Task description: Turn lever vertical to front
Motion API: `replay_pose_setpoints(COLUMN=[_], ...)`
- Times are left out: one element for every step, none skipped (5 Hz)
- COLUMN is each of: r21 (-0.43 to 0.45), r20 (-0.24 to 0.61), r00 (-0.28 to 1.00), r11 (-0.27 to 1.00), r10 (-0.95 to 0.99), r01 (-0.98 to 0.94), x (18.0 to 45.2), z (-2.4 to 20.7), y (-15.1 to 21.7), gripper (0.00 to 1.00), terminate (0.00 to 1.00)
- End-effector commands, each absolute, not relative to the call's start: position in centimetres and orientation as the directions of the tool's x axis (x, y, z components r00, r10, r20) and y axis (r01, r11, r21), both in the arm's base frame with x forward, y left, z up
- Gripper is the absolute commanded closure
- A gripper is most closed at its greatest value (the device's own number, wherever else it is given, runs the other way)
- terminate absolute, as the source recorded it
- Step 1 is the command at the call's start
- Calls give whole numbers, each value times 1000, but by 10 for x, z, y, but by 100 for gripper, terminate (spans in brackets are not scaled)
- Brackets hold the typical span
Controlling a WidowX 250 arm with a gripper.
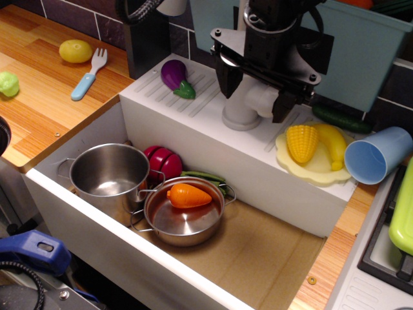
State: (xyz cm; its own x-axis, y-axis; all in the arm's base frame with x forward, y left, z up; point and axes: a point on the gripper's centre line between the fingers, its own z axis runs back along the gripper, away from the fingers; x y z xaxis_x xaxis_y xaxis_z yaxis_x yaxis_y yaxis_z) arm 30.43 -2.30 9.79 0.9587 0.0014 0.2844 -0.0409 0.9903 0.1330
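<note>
The pale grey-white toy faucet (242, 111) stands with its round base on the white ledge behind the sink. My black gripper (255, 94) hangs straight over it, jaws wide apart. The left finger (226, 79) is by the column. The right finger (284, 106) is just right of the rounded side knob (263, 97). The slim lever itself is hidden behind the gripper body and fingers. I cannot tell whether a finger touches it.
A purple eggplant (176, 76) lies on the ledge to the left. A yellow plate (314, 161) with corn and a banana, a cucumber (339, 119) and a tipped blue cup (376, 155) lie to the right. In the sink (271, 252) are a steel pot (110, 171) and a pan holding a carrot (188, 195).
</note>
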Motion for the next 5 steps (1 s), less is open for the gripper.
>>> replay_pose_setpoints(r21=[133, 162, 190, 185, 186], r20=[284, 319, 373, 374, 385], r00=[959, 946, 923, 921, 915], r11=[990, 987, 982, 982, 981], r10=[1, -55, -94, -111, -123], r01=[-41, 2, 23, 43, 54], x=[304, 320, 339, 349, 359], z=[98, 99, 99, 106, 111], y=[-23, -24, -30, -31, -33], gripper=[0, 0, 0, 0, 0], terminate=[0, 0, 0, 0, 0])
